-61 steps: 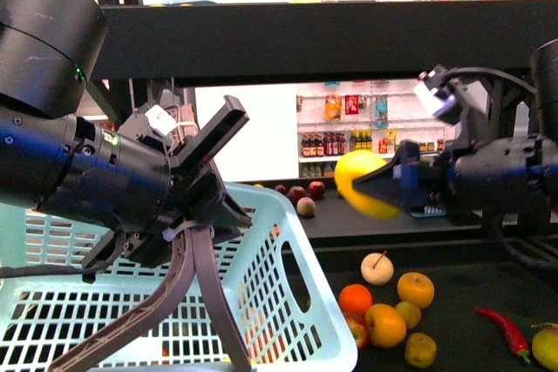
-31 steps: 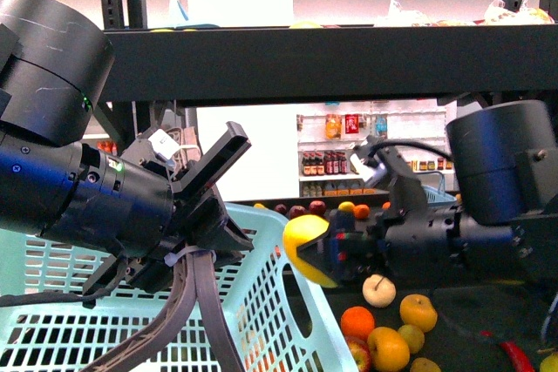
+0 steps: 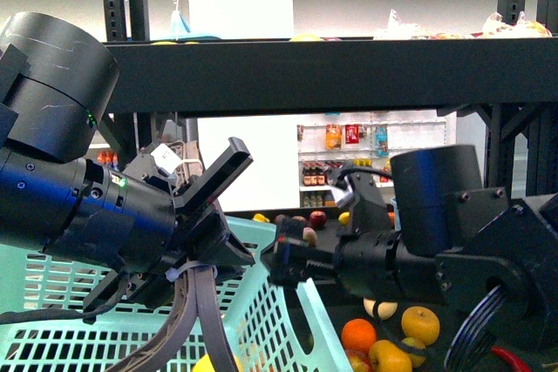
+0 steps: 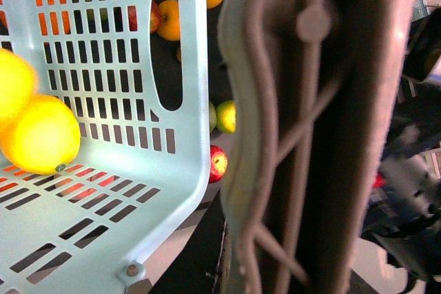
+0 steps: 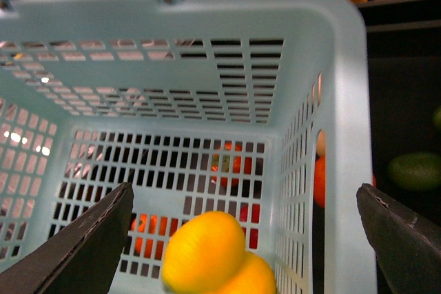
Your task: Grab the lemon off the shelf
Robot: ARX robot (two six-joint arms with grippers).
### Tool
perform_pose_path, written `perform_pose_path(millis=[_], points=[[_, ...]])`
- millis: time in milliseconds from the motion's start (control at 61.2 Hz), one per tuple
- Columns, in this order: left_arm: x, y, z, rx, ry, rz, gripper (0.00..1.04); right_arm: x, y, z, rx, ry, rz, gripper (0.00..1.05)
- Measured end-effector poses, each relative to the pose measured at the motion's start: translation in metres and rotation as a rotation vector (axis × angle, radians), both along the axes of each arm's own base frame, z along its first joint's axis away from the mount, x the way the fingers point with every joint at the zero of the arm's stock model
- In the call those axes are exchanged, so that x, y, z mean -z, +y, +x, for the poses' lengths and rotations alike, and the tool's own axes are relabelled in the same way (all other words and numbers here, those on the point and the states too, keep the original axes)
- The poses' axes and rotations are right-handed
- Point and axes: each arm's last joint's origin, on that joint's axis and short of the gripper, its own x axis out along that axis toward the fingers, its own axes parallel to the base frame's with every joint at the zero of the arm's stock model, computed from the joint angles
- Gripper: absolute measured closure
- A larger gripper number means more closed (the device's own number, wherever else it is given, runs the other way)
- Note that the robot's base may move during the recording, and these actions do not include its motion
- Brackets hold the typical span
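Right hand [image 5: 244,189]: open, its two dark fingers [image 5: 93,239] spread wide and holding nothing. It hangs over the mouth of the pale green basket [image 5: 344,101], at the basket's right rim in the front view.

Lemon [image 5: 204,249]: inside the basket, low down near the slotted floor and directly below the open right hand. It is off the shelf [image 3: 288,71]. Its outline is blurred. It overlaps a second yellow fruit [image 5: 256,277]; contact between them cannot be confirmed.

Left hand [image 3: 228,202]: at the near left, fingers seen standing apart, with the grey basket handle [image 3: 205,302] running down from between them. Whether they press on the handle cannot be told.

Beyond the basket, oranges [image 3: 357,334] lie loose on the shelf's dark lower tier to the right.
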Motion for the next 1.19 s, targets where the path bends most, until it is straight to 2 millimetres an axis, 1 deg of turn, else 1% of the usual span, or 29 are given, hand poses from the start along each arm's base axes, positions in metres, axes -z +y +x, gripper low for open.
perform_pose_path(millis=[33,82,114,164,196,262,311,360,409,425,474,491,507,523,540,605,638,785,867,965,997,1046,1063,1095,1194], points=[[0.0,0.0,0.0,0.0,-0.001,0.001,0.91,-0.005,-0.004,-0.002,0.01,-0.009,0.005,0.08],[0.0,0.0,0.0,-0.001,-0.002,0.003,0.91,-0.021,-0.015,-0.007,0.044,-0.035,0.013,0.07],[0.0,0.0,0.0,-0.001,-0.002,0.002,0.91,-0.027,-0.02,-0.011,0.062,-0.045,0.011,0.07],[0.0,0.0,0.0,-0.001,-0.002,0.003,0.91,-0.042,-0.033,-0.021,0.117,-0.071,-0.005,0.07],[0.0,0.0,0.0,-0.001,-0.002,0.003,0.91,-0.048,-0.038,-0.025,0.142,-0.082,-0.016,0.07],[0.0,0.0,0.0,-0.003,0.0,0.001,0.91,-0.061,-0.054,-0.043,0.228,-0.115,-0.059,0.07],[0.0,0.0,0.0,-0.002,0.0,0.001,0.91,-0.068,-0.069,-0.06,0.301,-0.136,-0.09,0.07],[0.0,0.0,0.0,-0.001,-0.001,0.001,0.91,-0.071,-0.08,-0.076,0.357,-0.138,-0.118,0.07],[0.0,0.0,0.0,-0.001,-0.001,0.001,0.91,-0.072,-0.091,-0.097,0.428,-0.14,-0.153,0.07],[0.0,0.0,0.0,-0.001,-0.001,0.001,0.91,-0.072,-0.095,-0.107,0.444,-0.137,-0.164,0.07],[0.0,0.0,0.0,0.0,0.0,0.0,0.91,-0.07,-0.102,-0.126,0.48,-0.128,-0.183,0.07],[0.0,0.0,0.0,0.0,0.0,0.0,0.91,-0.068,-0.104,-0.136,0.498,-0.122,-0.189,0.07],[0.0,0.0,0.0,0.0,-0.001,0.001,0.91,-0.067,-0.105,-0.14,0.506,-0.119,-0.192,0.07],[0.0,0.0,0.0,0.0,-0.001,0.001,0.91,-0.065,-0.108,-0.15,0.519,-0.111,-0.197,0.07],[0.0,0.0,0.0,0.0,-0.001,0.001,0.91,-0.064,-0.109,-0.154,0.525,-0.107,-0.2,0.07],[0.0,0.0,0.0,0.0,-0.001,0.001,0.91,-0.055,-0.115,-0.185,0.582,-0.088,-0.215,0.07],[0.0,0.0,0.0,0.0,-0.001,0.001,0.91,-0.051,-0.117,-0.197,0.604,-0.079,-0.222,0.07],[0.0,0.0,0.0,-0.001,-0.001,0.001,0.91,-0.033,-0.123,-0.243,0.655,-0.03,-0.229,0.07],[0.0,0.0,0.0,-0.001,-0.001,0.001,0.91,-0.026,-0.125,-0.259,0.692,-0.051,-0.237,0.07],[0.0,0.0,0.0,-0.001,-0.001,0.001,0.91,-0.012,-0.129,-0.276,0.59,-0.195,-0.248,0.21],[0.0,0.0,0.0,0.0,-0.001,0.001,0.91,-0.002,-0.129,-0.283,0.568,-0.217,-0.267,0.28],[0.0,0.0,0.0,0.0,-0.001,0.001,0.91,0.01,-0.13,-0.289,0.558,-0.221,-0.28,0.34],[0.0,0.0,0.0,0.0,-0.001,0.001,0.91,0.017,-0.13,-0.293,0.555,-0.224,-0.289,0.4],[0.0,0.0,0.0,-0.001,0.0,0.001,0.91,0.022,-0.13,-0.296,0.552,-0.228,-0.294,0.45],[0.0,0.0,0.0,0.0,-0.001,0.001,0.91,0.025,-0.13,-0.299,0.555,-0.24,-0.302,0.6]])
